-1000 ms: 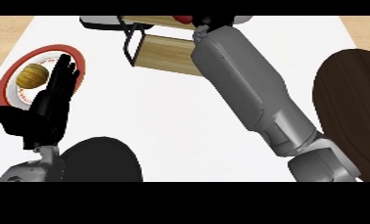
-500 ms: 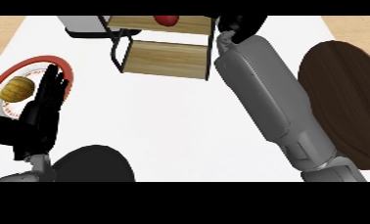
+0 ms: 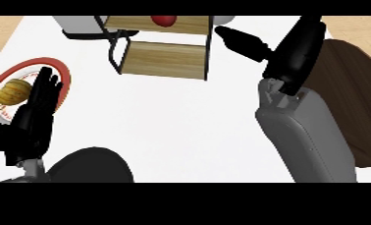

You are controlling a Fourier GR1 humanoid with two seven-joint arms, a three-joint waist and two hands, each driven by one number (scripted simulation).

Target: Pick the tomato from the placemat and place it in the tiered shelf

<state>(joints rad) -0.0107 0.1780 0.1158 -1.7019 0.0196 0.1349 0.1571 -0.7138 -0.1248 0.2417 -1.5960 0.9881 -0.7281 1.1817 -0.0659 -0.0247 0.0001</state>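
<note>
Tomato (image 3: 164, 20) sits on the top level of the tiered shelf (image 3: 163, 59) at twelve o'clock. Right hand (image 3: 293, 52) at two o'clock is spread wide beside the shelf, holding nothing. Left hand (image 3: 33, 116) rests at eight o'clock, fingers straight, by a red-rimmed plate (image 3: 64, 79).

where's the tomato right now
In the head view the tomato sits on the upper wooden level of the tiered shelf, at the top centre, left of the open right hand.
</note>
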